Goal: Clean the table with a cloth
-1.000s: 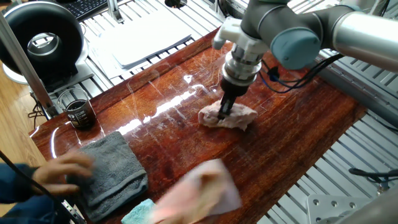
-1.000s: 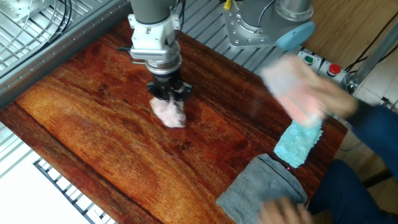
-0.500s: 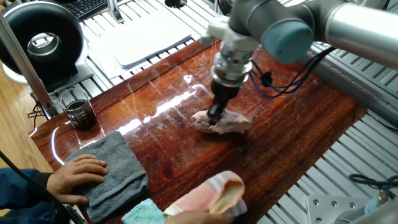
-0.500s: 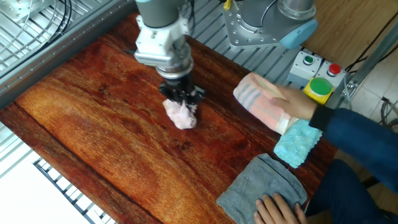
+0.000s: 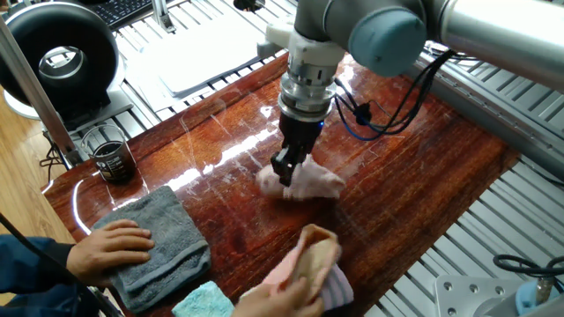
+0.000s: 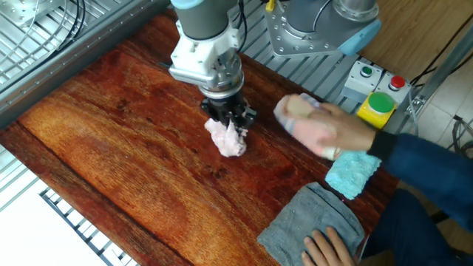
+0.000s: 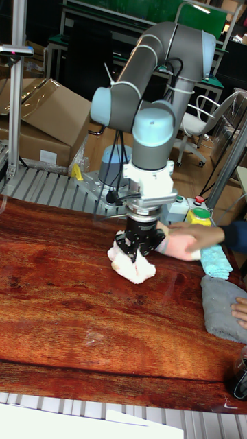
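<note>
Gripper: I see the black two-finger gripper (image 5: pixel 286 167) clamped on the small pinkish-beige nubbly cloth (image 6: pixel 228 138).
Cloth: held over the glossy reddish-brown wooden table (image 5: pixel 423 176).

Glossy wood table (image 5: pixel 423 167); seemingly nubbly fabric cloth (image 5: pixel 304 183).

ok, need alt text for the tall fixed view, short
A UR5 arm's tool holds a small pale pinkish cloth over a glossy reddish-brown wooden table. At the right edge, a person's hand holds a pink striped cloth beside the tool, with a light-blue cloth and grey towel nearer the corner.
</note>
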You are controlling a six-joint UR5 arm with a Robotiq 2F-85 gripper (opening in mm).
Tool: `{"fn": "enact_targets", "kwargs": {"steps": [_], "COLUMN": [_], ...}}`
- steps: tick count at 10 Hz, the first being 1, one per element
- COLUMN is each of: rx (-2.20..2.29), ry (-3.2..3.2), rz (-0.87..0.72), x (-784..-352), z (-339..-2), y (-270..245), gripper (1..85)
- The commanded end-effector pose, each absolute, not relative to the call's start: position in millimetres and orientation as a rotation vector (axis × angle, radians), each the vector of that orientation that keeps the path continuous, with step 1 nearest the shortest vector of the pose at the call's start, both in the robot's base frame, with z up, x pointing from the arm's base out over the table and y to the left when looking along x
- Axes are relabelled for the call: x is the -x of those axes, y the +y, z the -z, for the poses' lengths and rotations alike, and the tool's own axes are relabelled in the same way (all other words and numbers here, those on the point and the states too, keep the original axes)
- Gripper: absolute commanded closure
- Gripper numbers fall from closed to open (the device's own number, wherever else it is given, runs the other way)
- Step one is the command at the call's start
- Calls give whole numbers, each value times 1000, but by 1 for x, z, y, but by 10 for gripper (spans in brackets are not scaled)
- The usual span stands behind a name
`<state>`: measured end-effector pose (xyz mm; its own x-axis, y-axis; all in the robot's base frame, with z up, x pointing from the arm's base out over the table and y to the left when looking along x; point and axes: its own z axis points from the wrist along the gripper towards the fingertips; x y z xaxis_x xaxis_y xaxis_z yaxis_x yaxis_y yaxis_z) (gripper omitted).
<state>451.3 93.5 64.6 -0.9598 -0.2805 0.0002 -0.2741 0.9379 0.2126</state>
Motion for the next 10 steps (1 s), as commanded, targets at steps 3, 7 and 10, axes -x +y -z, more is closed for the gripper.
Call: {"fn": "enact_targets", "kwargs": {"steps": [3,7,10], "rx": [-479,-581,-658], "ry": [-2984,-3011,-3024], "rz": [259,39,115], "x": [-440,-475,-480], "z": [-97,-107,-131], "y": [71,-9,-47], "gripper": [210,847,847]}}
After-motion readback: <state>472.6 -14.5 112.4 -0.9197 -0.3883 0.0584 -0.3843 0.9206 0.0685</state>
